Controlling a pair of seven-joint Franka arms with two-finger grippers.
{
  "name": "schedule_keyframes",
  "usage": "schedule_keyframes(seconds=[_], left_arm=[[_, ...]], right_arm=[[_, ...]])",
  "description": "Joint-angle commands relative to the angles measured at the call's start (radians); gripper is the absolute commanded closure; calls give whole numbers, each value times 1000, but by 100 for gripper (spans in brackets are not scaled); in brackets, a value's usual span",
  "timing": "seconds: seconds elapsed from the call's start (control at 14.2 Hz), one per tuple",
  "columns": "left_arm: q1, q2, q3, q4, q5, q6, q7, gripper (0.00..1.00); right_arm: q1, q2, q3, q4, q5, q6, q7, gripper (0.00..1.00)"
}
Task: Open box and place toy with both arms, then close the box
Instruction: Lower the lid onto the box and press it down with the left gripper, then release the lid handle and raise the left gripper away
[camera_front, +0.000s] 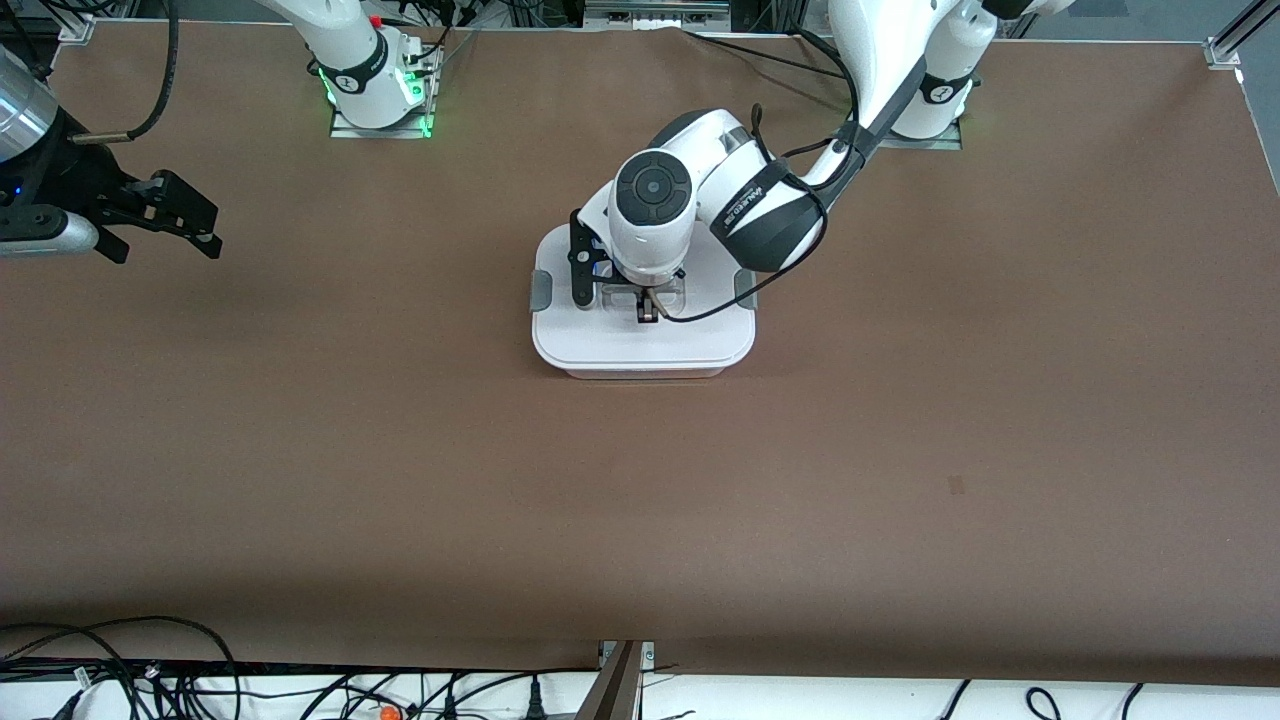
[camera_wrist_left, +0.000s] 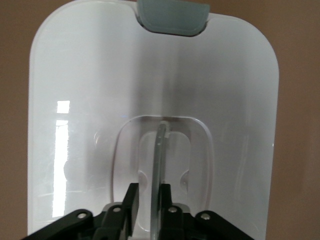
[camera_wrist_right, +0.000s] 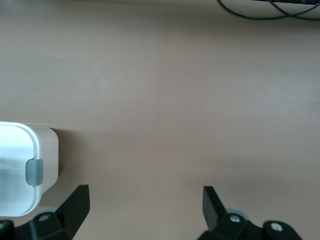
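From the front, the box (camera_front: 643, 330) sat mid-worktop (camera_front: 900, 450), lid on, its long axis running from side to side. The left end effector (camera_front: 647, 312) stood directly over the handle (camera_front: 645, 295).

The left wrist view showed its fingers (camera_wrist_left: 131, 200) parting around that handle (camera_wrist_left: 161, 150).

The right wrist view showed the right end effector (camera_wrist_right: 145, 207) released, well away from the box, over bare worktop; that arm waited. I saw no toy.

Brown table (camera_front: 900, 450), closed box (camera_front: 640, 345) with white lid resting on it, directly under the left arm's end
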Motion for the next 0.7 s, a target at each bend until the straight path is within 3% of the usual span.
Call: schedule_keyframes(seconds=[0.0, 0.21, 0.35, 0.63], left_arm=[[-1, -55, 6, -1, -32, 2, -45, 0], [21, -165, 67, -5, -65, -69, -56, 0], [57, -253, 164, -11, -60, -144, -55, 0], [207, -354, 277, -21, -59, -152, -55, 0]], right_arm=[[-5, 10, 3, 19, 1, 1, 4, 0], [-3, 9, 3, 19, 6, 0, 5, 0], [-3, 9, 5, 19, 6, 0, 5, 0], [-3, 9, 5, 19, 7, 0, 8, 0]])
